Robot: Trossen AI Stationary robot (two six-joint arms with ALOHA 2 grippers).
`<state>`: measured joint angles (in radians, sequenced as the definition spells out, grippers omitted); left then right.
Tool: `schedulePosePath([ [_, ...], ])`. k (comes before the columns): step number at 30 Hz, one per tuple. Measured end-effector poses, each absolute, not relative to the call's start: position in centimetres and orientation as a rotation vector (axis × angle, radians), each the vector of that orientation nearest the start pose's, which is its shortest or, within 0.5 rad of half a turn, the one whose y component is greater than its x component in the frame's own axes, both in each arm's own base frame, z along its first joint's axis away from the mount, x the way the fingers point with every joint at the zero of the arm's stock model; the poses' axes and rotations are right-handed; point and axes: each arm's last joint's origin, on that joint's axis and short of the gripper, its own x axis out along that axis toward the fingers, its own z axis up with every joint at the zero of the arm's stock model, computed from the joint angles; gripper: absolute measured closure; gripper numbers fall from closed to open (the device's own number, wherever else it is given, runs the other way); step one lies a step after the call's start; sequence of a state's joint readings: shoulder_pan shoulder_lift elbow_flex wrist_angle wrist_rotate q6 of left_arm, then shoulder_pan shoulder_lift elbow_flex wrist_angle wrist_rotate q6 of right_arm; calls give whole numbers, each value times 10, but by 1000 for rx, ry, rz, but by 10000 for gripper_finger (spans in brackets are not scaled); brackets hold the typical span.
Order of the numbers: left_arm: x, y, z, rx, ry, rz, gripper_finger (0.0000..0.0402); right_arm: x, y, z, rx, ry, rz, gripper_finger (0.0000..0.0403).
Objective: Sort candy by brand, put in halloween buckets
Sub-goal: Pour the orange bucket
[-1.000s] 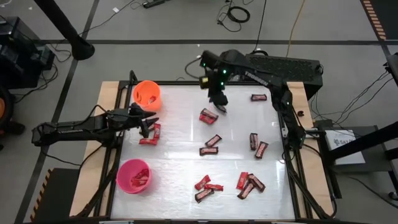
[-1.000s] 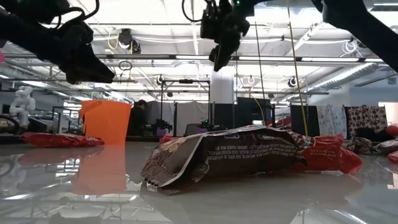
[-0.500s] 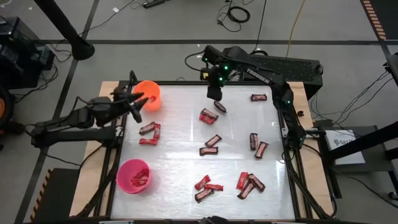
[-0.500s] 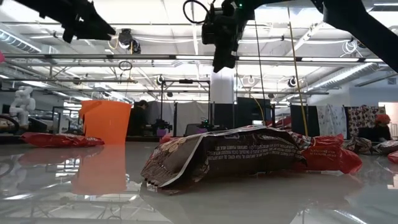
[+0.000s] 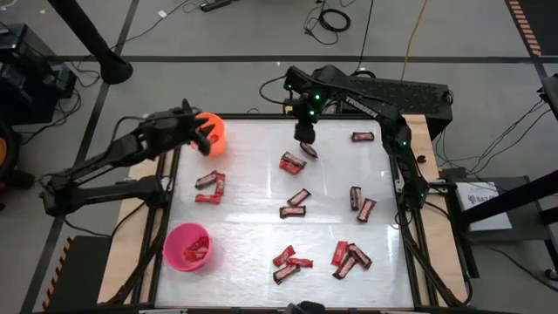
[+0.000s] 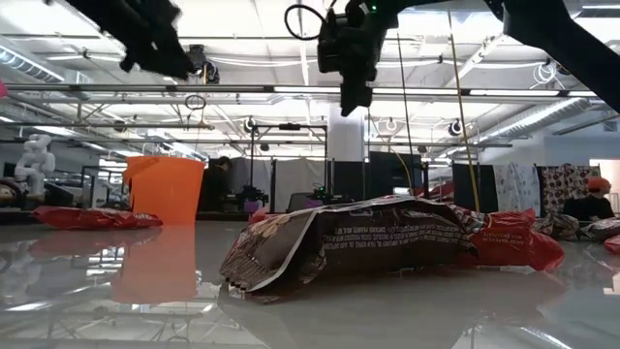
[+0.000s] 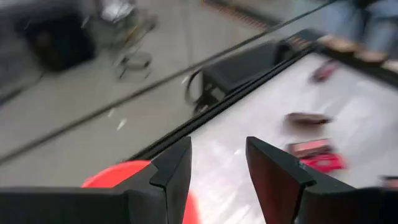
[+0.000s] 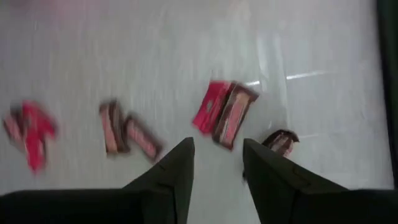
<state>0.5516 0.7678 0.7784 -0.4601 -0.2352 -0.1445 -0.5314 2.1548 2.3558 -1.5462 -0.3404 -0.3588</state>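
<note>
The orange bucket (image 5: 216, 123) stands at the table's far left and also shows in the low view (image 6: 167, 189). The pink bucket (image 5: 186, 247) stands near left with candy inside. Red and dark brown candy bars lie scattered on the white table, three of them (image 5: 209, 181) near the left edge. My left gripper (image 5: 207, 139) hovers over the orange bucket's rim (image 7: 118, 175), open and empty (image 7: 217, 146). My right gripper (image 5: 303, 135) is open (image 8: 217, 146), points down and hovers above a dark bar (image 5: 308, 150) and a red bar (image 5: 290, 163).
More bars lie mid-table (image 5: 296, 202), toward the right (image 5: 359, 202), near the front (image 5: 288, 262) and front right (image 5: 349, 257), with one at the far right (image 5: 363, 136). A brown wrapper (image 6: 387, 242) lies close before the low camera. Bare table lies between the clusters.
My left gripper has risen from the three bars near the left edge and swung toward the far edge to the orange bucket; those bars lie as before. My right gripper has shifted slightly toward the far edge and now points straighter down.
</note>
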Motion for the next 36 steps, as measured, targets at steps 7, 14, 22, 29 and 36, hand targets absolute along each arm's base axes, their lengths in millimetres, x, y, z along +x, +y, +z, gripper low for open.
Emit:
schedulePosePath([
  [7,144,126,285,-537,446,980,240,345,-249,333,154,1045,159,273],
  [14,135,129,318,-619,288,1078,240,330,-292,328,183,906,99,273],
  [22,128,156,295,-612,430,1126,240,314,-318,323,345,884,-41,273],
  [29,141,178,265,-547,670,971,240,323,-315,310,469,932,-60,273],
  [36,134,188,250,-600,771,999,240,331,-309,308,448,954,-87,273],
])
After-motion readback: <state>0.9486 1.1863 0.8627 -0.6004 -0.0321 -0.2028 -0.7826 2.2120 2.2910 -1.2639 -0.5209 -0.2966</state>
